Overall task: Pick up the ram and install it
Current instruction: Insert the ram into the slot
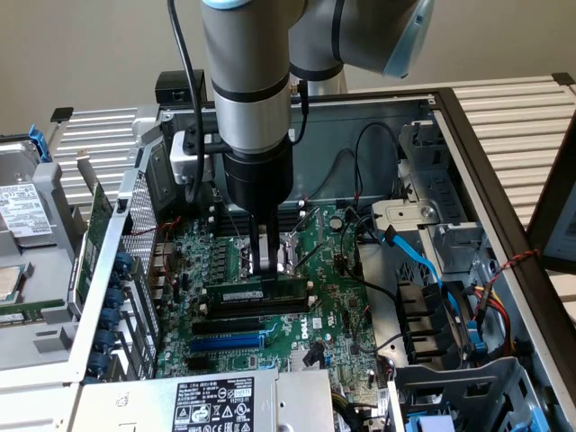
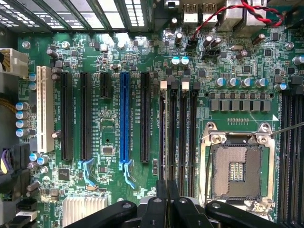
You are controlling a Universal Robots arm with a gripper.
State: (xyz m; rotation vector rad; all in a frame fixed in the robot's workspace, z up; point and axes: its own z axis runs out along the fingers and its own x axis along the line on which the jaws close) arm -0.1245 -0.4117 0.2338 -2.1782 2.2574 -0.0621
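Observation:
The ram (image 1: pixel 256 292), a thin dark-green stick with a small pale label, stands upright on edge in a memory slot of the green motherboard (image 1: pixel 337 310). My gripper (image 1: pixel 268 266) comes straight down on the middle of its top edge. In the wrist view I see the ram (image 2: pixel 166 133) edge-on, running away from the two black fingers (image 2: pixel 160 194). Those fingers sit close together on either side of it, so the gripper (image 2: pixel 166 187) is shut on the stick. White end clips (image 2: pixel 164 84) mark the slot's far end.
Beside the ram lie empty black memory slots (image 2: pixel 183 137), the open CPU socket (image 2: pixel 236 168), long black expansion slots (image 1: pixel 252 317) and a blue slot (image 2: pixel 124 118). Blue and black cables (image 1: pixel 432 270) cross the exterior view's right. Metal case walls (image 1: pixel 108 270) and a power supply (image 1: pixel 211 403) ring the board.

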